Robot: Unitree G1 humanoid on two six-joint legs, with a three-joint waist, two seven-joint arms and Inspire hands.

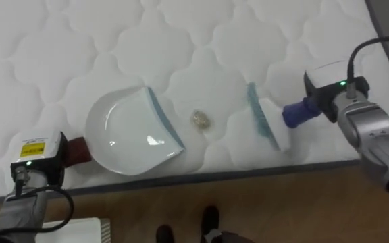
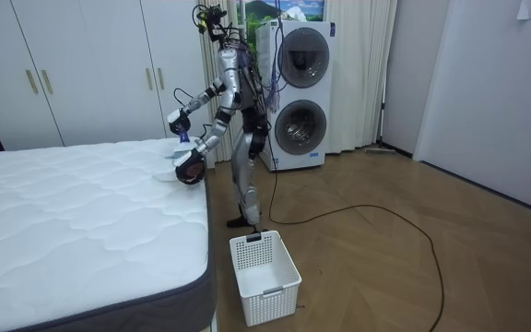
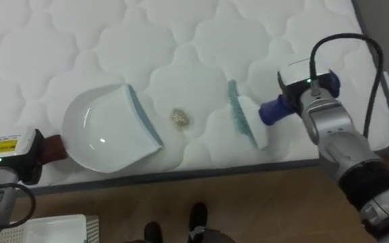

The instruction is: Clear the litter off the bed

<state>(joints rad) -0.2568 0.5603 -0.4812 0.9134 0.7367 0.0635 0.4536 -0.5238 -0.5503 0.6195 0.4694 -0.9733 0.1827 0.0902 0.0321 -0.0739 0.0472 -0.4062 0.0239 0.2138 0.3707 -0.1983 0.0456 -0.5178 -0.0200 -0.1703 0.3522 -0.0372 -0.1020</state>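
While crumb (image 1: 200,120) lies unswept on bed (image 1: 80,54) by near edge, between dustpan (image 1: 130,131) left and brush (image 1: 265,121) right, cleaning looks barely begun. Left hand (image 1: 38,160) at dustpan handle, right hand (image 1: 329,94) at brush handle; both held. Remaining: sweep crumb into dustpan.

You get bright, even light on the bed (image 1: 248,40); the dustpan (image 1: 130,135) shows small glints and a faint shadow.

Silver-grey forearms, black wrist boxes with green lights, yellow label on the left one; looping black cables
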